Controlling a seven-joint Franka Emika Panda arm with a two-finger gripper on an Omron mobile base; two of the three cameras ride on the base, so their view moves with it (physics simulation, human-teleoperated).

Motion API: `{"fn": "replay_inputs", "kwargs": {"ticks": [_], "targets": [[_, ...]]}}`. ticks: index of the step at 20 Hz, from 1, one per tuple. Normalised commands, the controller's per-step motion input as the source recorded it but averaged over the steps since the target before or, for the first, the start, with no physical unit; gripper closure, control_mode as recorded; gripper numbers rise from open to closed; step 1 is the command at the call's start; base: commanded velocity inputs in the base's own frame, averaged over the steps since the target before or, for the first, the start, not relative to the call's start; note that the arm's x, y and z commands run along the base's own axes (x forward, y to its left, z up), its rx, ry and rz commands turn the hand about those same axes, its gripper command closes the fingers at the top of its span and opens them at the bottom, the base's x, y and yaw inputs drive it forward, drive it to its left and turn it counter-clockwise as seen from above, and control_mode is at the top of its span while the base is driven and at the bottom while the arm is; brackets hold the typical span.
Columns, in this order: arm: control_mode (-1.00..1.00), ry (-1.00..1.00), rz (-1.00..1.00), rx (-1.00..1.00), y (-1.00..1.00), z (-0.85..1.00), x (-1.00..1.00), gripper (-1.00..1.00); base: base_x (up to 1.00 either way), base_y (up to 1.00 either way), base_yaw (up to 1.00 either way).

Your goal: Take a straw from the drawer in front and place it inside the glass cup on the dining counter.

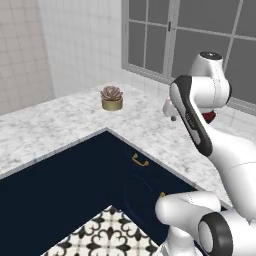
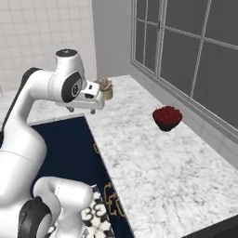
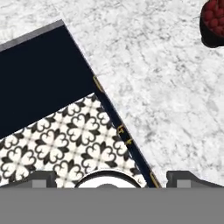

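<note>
A kitchen corner: pale tiled walls, a large dark-paned window [image 2: 186, 51], and an L-shaped table [image 1: 60, 122] with a white-grey veined marble top over navy-blue fronts. Below lies a floor [image 3: 65, 140] of black-and-white patterned tiles.

On the marble stand one small succulent in a brass-coloured pot [image 1: 111, 98], near the back wall, and one dark bowl of red fruit [image 2: 167, 118], by the window. The two are well apart. Several brass handles show along the navy fronts; one is plain in the left base view [image 1: 140, 160], and in the hand view three more glint along the table's edge. Whether any of these fronts is the drawer of the task cannot be told. All the fronts seen are closed.

One white arm rises from the base, bends at a dark elbow, and carries its wrist high above the table's inner corner, the hand facing downward. The tool [image 3: 109, 177] hangs over the floor and the table's edge, jaws spread fully apart, with nothing between them.
</note>
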Motion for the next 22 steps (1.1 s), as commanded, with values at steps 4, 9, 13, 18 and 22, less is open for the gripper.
{"fn": "replay_inputs", "kwargs": {"ticks": [4, 9, 13, 18, 22], "targets": [[-1.00, 0.00, 0.11, 0.00, -0.16, -0.04, 0.00, -1.00, 0.00, -0.68, 0.37], [-1.00, -0.02, 0.19, -0.09, 0.30, -0.06, -0.06, -1.00, 0.00, 0.00, 0.00], [-1.00, -0.11, 0.00, -0.32, 0.93, -0.27, 0.00, -1.00, 0.00, 0.00, 0.00], [-1.00, -0.11, -0.03, -0.42, 0.73, -0.58, 0.05, -1.00, 0.00, 0.00, 0.00], [-1.00, -0.08, -0.03, -0.43, 0.41, -0.78, 0.24, -1.00, 0.00, 0.00, 0.00]]}}
